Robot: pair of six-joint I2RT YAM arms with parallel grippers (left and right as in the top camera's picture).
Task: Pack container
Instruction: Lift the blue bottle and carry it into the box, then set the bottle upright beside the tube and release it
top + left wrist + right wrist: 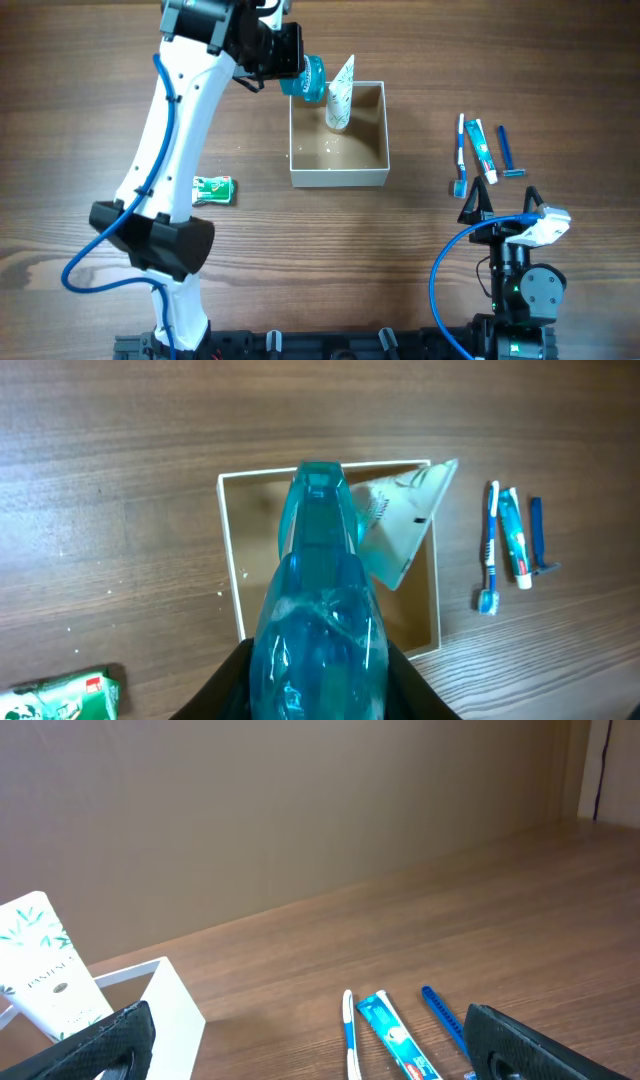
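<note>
Above the container (pixel 338 178) rim, my left tool (pixel 299 72) holds the teal bottle (pixel 315 79); next I must lower and release.

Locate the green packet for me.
In the overhead view the green packet lies on the table, left of the container and close beside the left arm.

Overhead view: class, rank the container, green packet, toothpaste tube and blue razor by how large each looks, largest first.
1. container
2. green packet, shorter but wider than the tube, so this is close
3. toothpaste tube
4. blue razor, the thinnest
</note>
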